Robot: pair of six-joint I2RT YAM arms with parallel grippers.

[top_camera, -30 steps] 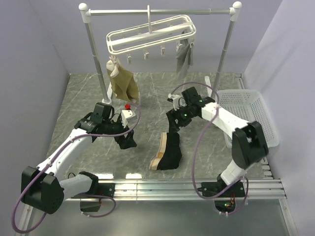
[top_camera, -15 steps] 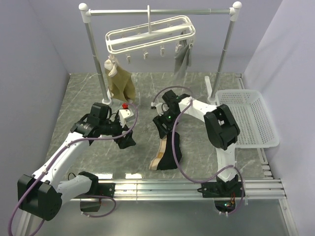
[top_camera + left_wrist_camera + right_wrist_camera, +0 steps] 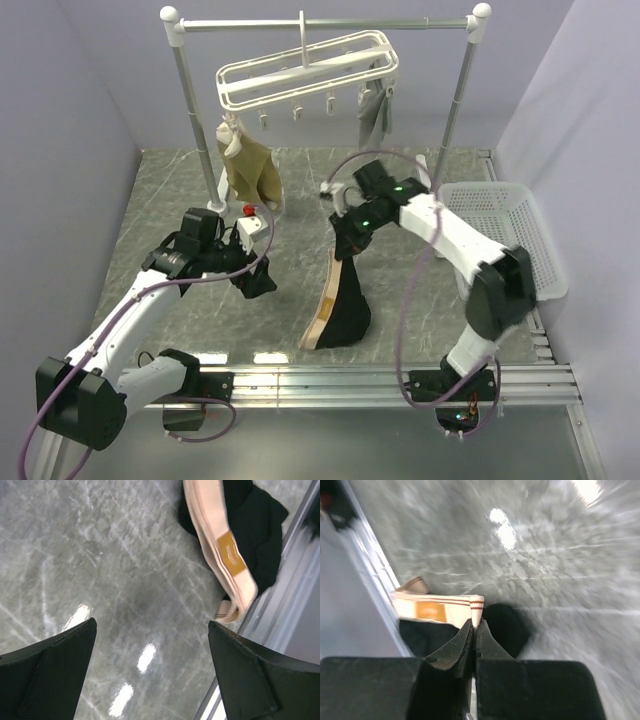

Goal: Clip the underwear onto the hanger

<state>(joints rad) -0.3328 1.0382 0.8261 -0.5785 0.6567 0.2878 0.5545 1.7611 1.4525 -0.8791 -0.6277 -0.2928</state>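
- One end of the underwear (image 3: 338, 305) still lies on the table (image 3: 180, 200) by the front edge; the rest now stretches taller.
- Left fingers (image 3: 256, 284) stay spread wide and empty, just beside it.
- Right fingers (image 3: 475, 632), pinched on its top edge, have lifted toward the hanger (image 3: 300, 75), which is well above.

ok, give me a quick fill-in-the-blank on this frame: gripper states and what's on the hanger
1. The right gripper is ____ on the waistband of the underwear.
2. The left gripper is ____ and holds nothing.
3. The hanger carries ____ garments: a tan garment and a grey garment.

Missing words: shut; open; two.
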